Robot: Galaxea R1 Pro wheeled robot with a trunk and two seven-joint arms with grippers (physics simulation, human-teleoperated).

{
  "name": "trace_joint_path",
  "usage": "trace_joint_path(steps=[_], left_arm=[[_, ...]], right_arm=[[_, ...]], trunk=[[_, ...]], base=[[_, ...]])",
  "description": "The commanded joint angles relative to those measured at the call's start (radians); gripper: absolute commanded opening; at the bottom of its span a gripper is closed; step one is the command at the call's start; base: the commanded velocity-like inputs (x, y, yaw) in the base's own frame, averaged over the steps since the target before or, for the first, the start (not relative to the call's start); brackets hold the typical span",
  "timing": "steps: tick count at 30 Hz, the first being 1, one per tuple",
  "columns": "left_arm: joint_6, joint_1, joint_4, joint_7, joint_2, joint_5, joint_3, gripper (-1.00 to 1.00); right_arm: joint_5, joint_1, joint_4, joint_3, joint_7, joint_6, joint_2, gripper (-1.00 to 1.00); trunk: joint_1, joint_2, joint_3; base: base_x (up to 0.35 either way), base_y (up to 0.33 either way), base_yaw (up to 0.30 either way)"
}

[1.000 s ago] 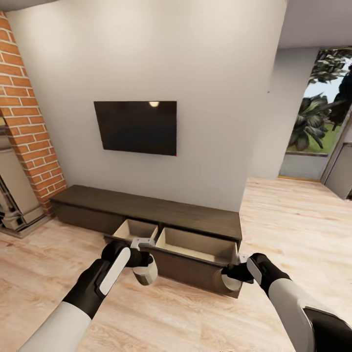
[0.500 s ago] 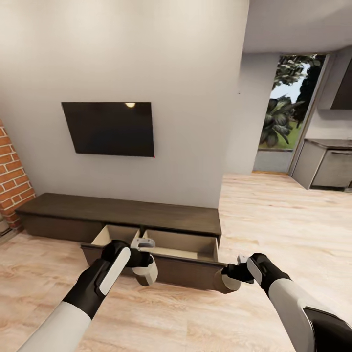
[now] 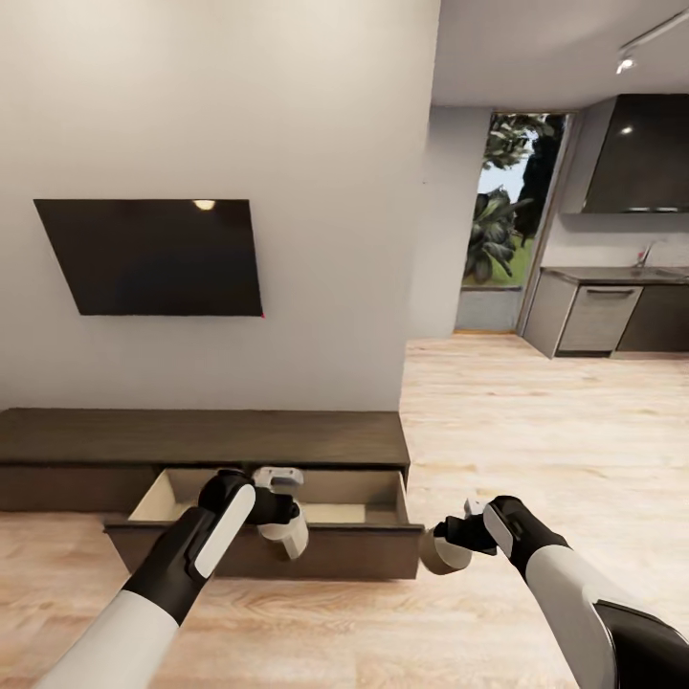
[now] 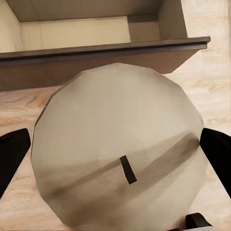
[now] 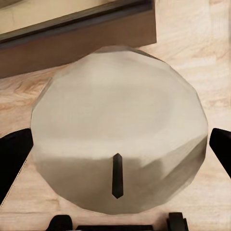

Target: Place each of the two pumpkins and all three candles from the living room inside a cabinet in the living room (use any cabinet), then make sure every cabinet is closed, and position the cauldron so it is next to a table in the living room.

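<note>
Each hand holds a candle. My left gripper (image 3: 285, 528) is shut on a pale beige candle (image 3: 291, 540) just in front of the cabinet's (image 3: 287, 435) pulled-out drawer (image 3: 368, 498), whose pale inside shows. In the left wrist view the candle (image 4: 115, 139) sits between the black fingers (image 4: 12, 156), with the drawer (image 4: 72, 33) beyond it. My right gripper (image 3: 448, 547) is shut on a second candle (image 3: 436, 556) over the floor, just past the drawer front's right corner. That candle (image 5: 118, 139) also sits between black fingers (image 5: 14, 154) in the right wrist view.
A dark TV (image 3: 153, 256) hangs on the wall above the cabinet. Pale wooden floor (image 3: 545, 431) stretches to the right toward a kitchen with dark grey cupboards (image 3: 612, 316) and a glass door (image 3: 498, 239) onto greenery.
The camera has turned to the right: the cabinet and TV slid left in the picture, the brick column left the view, the kitchen came in. Both grippers still hold their candles.
</note>
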Motion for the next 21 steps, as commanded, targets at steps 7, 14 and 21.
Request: trace_joint_path(steps=[7, 14, 21], left_arm=[[0.001, -0.001, -0.001, 0.01, 0.001, 0.01, -0.003, -1.0], [0.0, -0.001, 0.0, 0.01, 0.001, 0.01, -0.003, -1.0], [-0.005, -0.001, 0.001, 0.031, 0.0, 0.007, -0.004, -1.0]], right_arm=[[-0.001, -0.001, -0.002, -0.004, 0.004, 0.002, 0.002, -1.0], [0.0, -0.001, -0.003, -0.003, 0.002, -0.002, 0.007, -1.0], [0.003, -0.002, -0.003, 0.003, -0.015, 0.001, 0.02, -1.0]], trunk=[[0.001, -0.001, -0.001], [0.001, -0.001, -0.001], [0.001, -0.001, -0.001]], base=[[0.273, 0.149, -0.069], [0.258, 0.018, -0.006], [0.194, -0.088, 0.0]])
